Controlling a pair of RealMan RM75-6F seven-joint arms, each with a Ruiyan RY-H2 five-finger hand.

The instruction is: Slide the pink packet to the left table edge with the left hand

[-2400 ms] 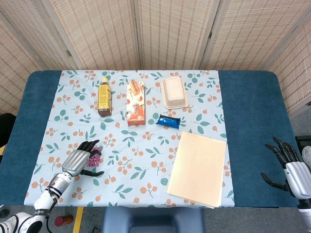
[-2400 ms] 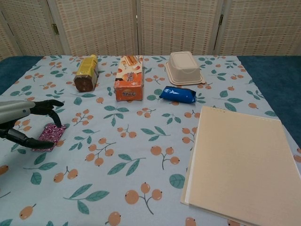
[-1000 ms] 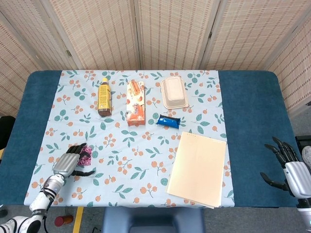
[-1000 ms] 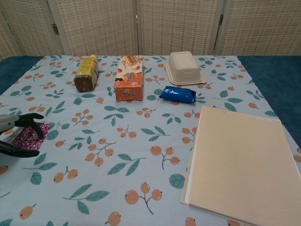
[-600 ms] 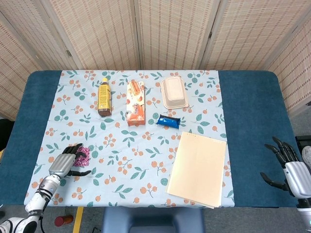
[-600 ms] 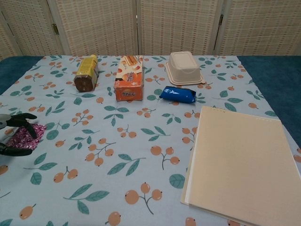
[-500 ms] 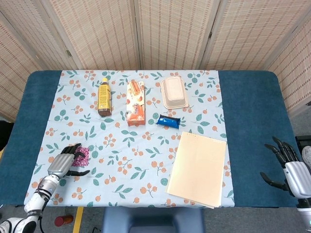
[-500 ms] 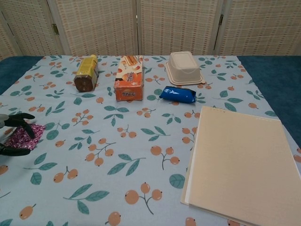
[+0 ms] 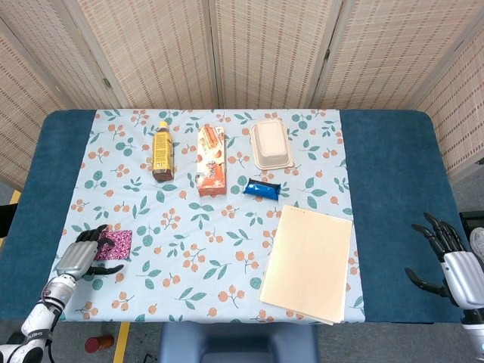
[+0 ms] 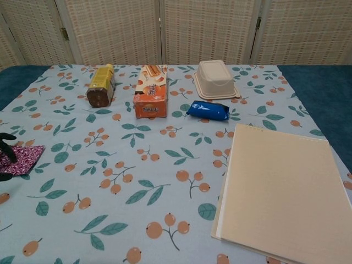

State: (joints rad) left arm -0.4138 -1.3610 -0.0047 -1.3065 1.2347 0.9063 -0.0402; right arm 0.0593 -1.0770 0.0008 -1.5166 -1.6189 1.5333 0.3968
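The pink packet [image 9: 117, 244] lies flat on the floral cloth near the cloth's left border; in the chest view the pink packet [image 10: 25, 156] sits at the frame's far left. My left hand [image 9: 78, 255] reaches in from the left with its fingers spread. Its fingertips [image 10: 7, 137] touch the packet's left end, and the thumb lies along the near side. The hand does not grip the packet. My right hand [image 9: 448, 255] hangs off the table's right front corner, fingers apart and holding nothing.
At the back lie a yellow bottle [image 9: 161, 150], an orange snack box [image 9: 212, 160] and a beige lidded container [image 9: 271, 144]. A blue wrapper [image 9: 262, 187] lies mid-table and a tan folder [image 9: 308, 262] at the front right. A blue table strip [image 9: 34, 219] runs left of the cloth.
My left hand has drawn back leftward and the pink packet has slid left with it, from near the cloth's inner left part to its left border. The right hand has stayed still.
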